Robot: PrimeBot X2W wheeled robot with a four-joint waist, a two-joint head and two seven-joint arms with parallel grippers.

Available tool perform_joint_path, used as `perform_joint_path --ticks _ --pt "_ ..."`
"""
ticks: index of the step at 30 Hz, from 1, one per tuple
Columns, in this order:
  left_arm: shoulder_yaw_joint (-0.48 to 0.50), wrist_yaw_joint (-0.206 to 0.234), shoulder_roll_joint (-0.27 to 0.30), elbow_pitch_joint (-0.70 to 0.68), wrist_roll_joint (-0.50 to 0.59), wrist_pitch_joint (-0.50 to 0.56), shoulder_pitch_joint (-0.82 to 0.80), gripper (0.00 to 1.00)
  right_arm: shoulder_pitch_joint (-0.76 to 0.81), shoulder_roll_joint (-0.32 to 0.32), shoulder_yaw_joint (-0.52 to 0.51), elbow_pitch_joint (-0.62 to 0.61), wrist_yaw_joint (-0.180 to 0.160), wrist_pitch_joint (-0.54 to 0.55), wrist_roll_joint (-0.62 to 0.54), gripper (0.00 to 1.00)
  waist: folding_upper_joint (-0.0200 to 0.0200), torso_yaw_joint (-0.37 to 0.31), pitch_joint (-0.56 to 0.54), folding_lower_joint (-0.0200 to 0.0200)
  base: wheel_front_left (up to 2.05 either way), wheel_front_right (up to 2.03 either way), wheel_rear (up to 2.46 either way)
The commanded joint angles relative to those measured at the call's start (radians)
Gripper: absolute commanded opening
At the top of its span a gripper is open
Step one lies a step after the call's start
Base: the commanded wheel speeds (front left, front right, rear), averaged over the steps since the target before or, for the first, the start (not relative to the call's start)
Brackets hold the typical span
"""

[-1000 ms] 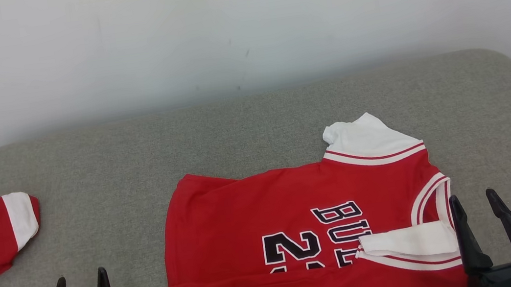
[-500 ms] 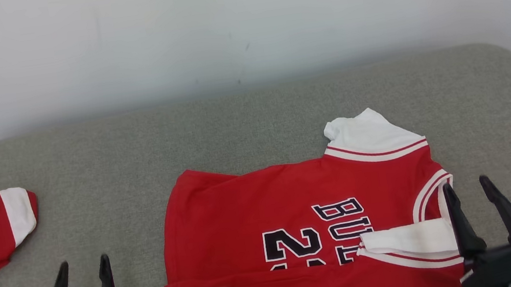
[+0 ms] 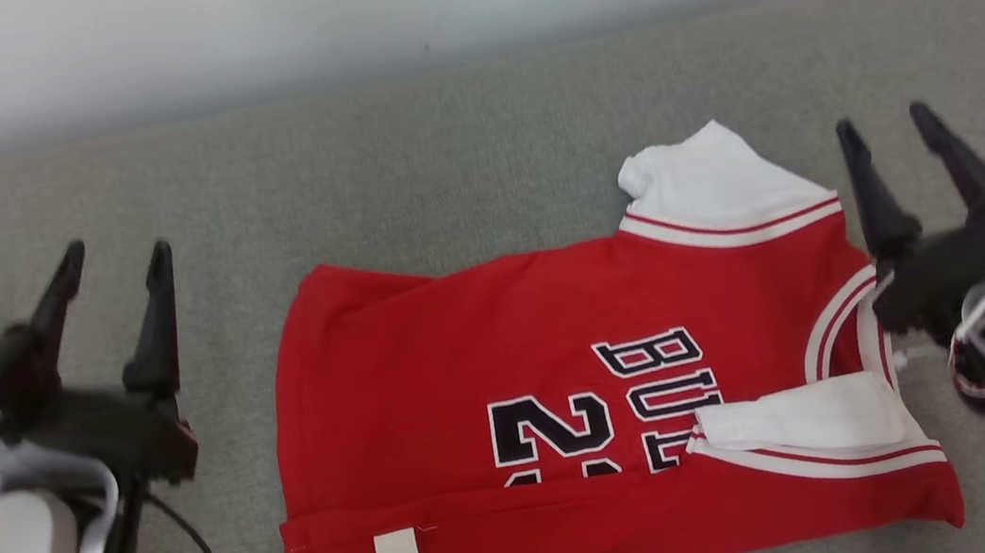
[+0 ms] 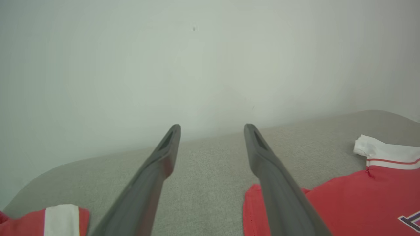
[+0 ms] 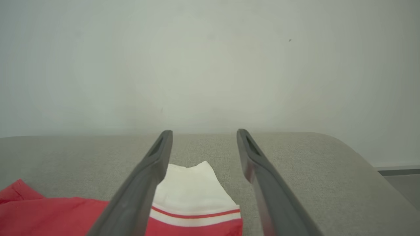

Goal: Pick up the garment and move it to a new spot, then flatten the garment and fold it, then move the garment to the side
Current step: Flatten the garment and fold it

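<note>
Surface: we list a grey padded top, with a white wall behind its far edge.
Garment: red jersey, flat, centre-near.
Left gripper: fingers wide, holding nothing, left of the jersey.
Right gripper: wide, holding nothing, right of the collar.
Right wrist view: floor past the rounded right edge.
Left wrist view: second red piece, far left.
Open room: the far strip.

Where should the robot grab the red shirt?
Probably the far edge of the shirt: right gripper takes the white sleeve from the right, left gripper the red corner from the left. Both parts lie flat, nearest those open grippers.
</note>
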Motion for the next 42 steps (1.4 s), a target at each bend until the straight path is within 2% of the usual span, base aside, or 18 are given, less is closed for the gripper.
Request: perform_joint_path --ticks 1,10,22,27,33,42 --pt "-0.017 -0.001 0.016 0.006 -0.020 0.011 -0.035 1.00 -0.037 -0.009 0.005 0.015 -0.002 0.005 0.010 1.00 -0.0001 -0.013 0.089 -0.0003 0.00 0.00 0.00" --pt "-0.235 0.000 0.145 0.083 -0.206 0.187 -0.280 1.00 -0.302 -0.051 0.106 0.224 -0.002 0.086 0.049 1.00 -0.0001 -0.024 0.202 -0.0003 0.00 0.00 0.00" --pt "-0.477 0.000 0.234 0.085 -0.397 0.396 -0.412 1.00 -0.491 -0.073 0.284 0.422 -0.002 0.191 0.136 1.00 -0.0001 -0.021 0.251 -0.0003 0.00 0.00 0.00" --pt "-0.537 0.000 0.251 0.074 -0.457 0.441 -0.440 1.00 -0.544 -0.078 0.336 0.473 -0.002 0.220 0.181 1.00 -0.0001 -0.016 0.261 -0.0003 0.00 0.00 0.00" --pt "-0.600 0.000 0.244 0.074 -0.503 0.475 -0.476 1.00 -0.605 -0.080 0.393 0.525 -0.002 0.262 0.219 1.00 -0.0001 -0.007 0.279 -0.0003 0.00 0.00 0.00" --pt "-0.665 0.000 0.235 0.099 -0.517 0.503 -0.533 1.00 -0.687 -0.074 0.465 0.589 -0.002 0.308 0.253 1.00 -0.0001 -0.001 0.302 -0.0003 0.00 0.00 0.00"
